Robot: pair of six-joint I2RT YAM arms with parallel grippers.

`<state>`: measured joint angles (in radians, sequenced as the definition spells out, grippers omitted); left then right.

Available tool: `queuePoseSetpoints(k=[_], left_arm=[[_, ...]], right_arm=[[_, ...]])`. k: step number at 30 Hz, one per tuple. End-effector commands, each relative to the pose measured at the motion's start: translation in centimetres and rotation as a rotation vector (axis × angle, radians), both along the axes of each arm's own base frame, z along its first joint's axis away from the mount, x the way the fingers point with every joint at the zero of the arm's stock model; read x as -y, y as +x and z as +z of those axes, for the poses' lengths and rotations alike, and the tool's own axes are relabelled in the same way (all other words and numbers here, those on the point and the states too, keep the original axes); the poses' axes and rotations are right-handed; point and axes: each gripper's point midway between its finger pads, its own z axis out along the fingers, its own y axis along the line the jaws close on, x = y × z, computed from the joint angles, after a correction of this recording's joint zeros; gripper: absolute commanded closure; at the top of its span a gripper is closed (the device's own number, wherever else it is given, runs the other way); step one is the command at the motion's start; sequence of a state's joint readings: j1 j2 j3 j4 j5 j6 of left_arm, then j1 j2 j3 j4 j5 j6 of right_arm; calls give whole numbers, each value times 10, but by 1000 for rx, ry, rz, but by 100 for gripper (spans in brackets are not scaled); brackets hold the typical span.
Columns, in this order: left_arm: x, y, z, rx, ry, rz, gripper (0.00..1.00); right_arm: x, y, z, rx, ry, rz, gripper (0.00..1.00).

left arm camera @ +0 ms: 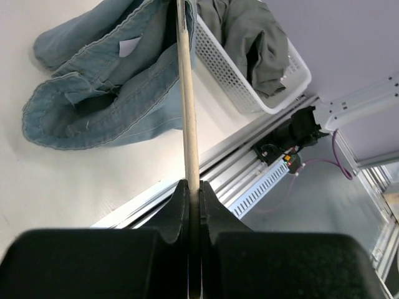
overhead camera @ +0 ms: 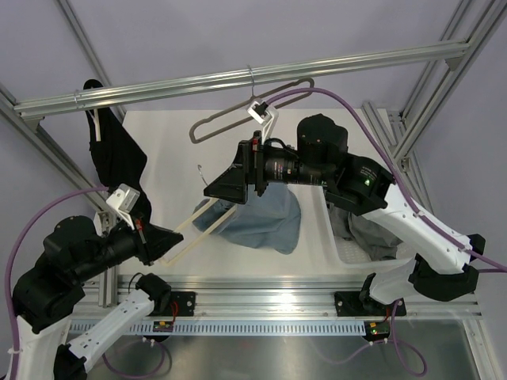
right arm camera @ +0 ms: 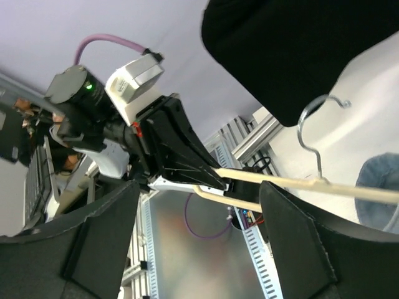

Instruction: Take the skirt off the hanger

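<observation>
The left gripper (left arm camera: 193,187) has its fingers pinched shut on the bar of a pale cream plastic hanger (left arm camera: 187,112), which reaches ahead of them over the light blue denim skirt (left arm camera: 93,93). The right gripper (right arm camera: 199,187) has its fingers spread wide and empty, just beside that bar. Beyond those fingers, the thin grey-taupe plastic hanger (overhead camera: 207,121) hangs bare. Another garment, a dark grey one, lies crumpled in a white perforated plastic basket (left arm camera: 218,68), well clear of both sets of fingers.

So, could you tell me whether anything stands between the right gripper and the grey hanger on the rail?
Nothing visible does. The grey hanger hangs bare on the rail; the right gripper is open at the cream hanger that the left gripper is shut on.
</observation>
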<state>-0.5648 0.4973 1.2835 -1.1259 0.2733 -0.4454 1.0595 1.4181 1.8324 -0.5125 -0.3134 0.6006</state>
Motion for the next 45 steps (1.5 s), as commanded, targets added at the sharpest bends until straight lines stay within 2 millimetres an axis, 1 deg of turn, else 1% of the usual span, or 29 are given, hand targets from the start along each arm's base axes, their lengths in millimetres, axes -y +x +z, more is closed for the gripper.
queuePoseSetpoints(k=[1, 2, 5, 9, 11, 12, 17, 21, 24, 30, 36, 43, 45], left_arm=[[13, -18, 46, 143, -124, -125, 100], [13, -22, 46, 145, -132, -141, 100], [15, -28, 51, 162, -159, -167, 100], [16, -40, 59, 187, -194, -211, 100], [16, -42, 61, 193, -200, -220, 100], [17, -42, 61, 192, -201, -225, 100], [17, -44, 63, 196, -210, -231, 100], [18, -44, 64, 202, -218, -233, 100], [18, -46, 66, 207, -221, -239, 100], [18, -45, 65, 202, -216, -239, 100], [18, -46, 64, 205, -221, -242, 100], [19, -48, 65, 203, -231, -251, 100], [19, -47, 67, 206, -235, -249, 100]], right_arm=[[-3, -12, -3, 86, -43, 110, 19], [-4, -12, -5, 94, -47, 113, 22], [-3, -12, -3, 116, -31, 113, 27], [-4, -10, -13, 120, -53, 120, 39], [-3, -11, -17, 124, -58, 131, 44], [-3, -11, -16, 129, -50, 130, 46], [-5, -8, -16, 141, -48, 134, 46], [-12, -4, -23, 128, -70, 136, 48], [-13, -1, -26, 133, -82, 126, 50], [-10, 6, -37, 142, -115, 97, 50], [-5, 9, -38, 163, -128, 78, 50], [-5, 18, -39, 187, -157, 49, 50], [-7, 18, -39, 186, -155, 58, 52]])
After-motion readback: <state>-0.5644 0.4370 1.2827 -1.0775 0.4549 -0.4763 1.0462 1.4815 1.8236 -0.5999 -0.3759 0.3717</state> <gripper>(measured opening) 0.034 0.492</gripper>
